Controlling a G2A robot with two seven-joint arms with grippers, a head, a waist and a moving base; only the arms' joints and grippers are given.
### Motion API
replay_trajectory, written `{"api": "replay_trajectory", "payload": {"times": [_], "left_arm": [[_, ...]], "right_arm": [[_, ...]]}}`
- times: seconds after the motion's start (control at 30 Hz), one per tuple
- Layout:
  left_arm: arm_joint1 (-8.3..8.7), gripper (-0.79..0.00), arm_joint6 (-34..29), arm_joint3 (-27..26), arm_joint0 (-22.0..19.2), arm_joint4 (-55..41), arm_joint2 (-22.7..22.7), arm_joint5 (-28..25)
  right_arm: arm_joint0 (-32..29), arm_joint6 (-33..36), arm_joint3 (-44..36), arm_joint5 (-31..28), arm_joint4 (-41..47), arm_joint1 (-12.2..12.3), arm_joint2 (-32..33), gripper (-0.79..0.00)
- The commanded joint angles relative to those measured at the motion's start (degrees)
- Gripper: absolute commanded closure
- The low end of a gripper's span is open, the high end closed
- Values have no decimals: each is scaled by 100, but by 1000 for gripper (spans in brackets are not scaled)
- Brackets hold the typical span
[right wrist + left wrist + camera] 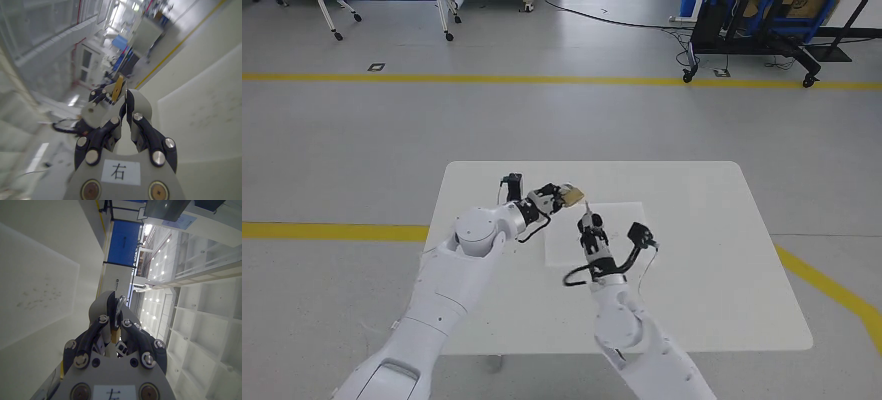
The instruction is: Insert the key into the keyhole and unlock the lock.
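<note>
I have both arms raised over the white table (692,200), left of its middle. The far edge is the nearest one, not far beyond the left gripper (560,195). The right edge and the near edge are well apart from both grippers. The widest stretch of tabletop lies to the right of the right gripper (588,228). 1 pale square mat (617,245) lies flat on the table under the right gripper.

The tight spot is between the 2 grippers themselves: they sit near each other, tips turned toward one another.

My count: 1 lock, 1 key, 2 grippers.

The left gripper's jaws are clamped on the brass lock (572,195), which is held up off the table. In the left wrist view its silver shackle (120,308) sticks out between the fingers (98,308), and the brass body (115,334) sits deeper in the grip.

The right gripper's jaws are pinched together on the key (587,211), a thin blade seen edge-on in the right wrist view (125,94), standing out past the fingertips. From that camera the lock (117,88) hangs just beside the key's tip, held by the left gripper (111,91) farther off. I cannot tell whether the key tip touches the lock or has entered the keyhole
</note>
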Motion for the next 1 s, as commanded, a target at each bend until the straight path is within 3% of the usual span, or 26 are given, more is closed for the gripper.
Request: {"api": "replay_trajectory", "payload": {"times": [0.0, 0.07, 0.2, 0.4, 0.97], "left_arm": [[17, 0, -26, -17, 18, 24, -60, -77], [33, 0, -120, -38, 19, 18, -109, -67], [52, 0, -259, -60, 25, 129, -105, -15], [44, 0, -346, 5, -17, 230, -7, 240], [44, 0, -467, -38, 9, 527, 121, 179]], "right_arm": [[-184, 964, -128, -405, 645, 78, 326, 0], [-289, 1395, -200, -485, 811, 134, 544, 0], [-423, 1585, -296, -514, 792, 159, 591, 0], [-469, 1540, -443, -459, 727, 146, 514, 0], [-417, 1546, -474, -279, 814, 125, 546, 0]]}}
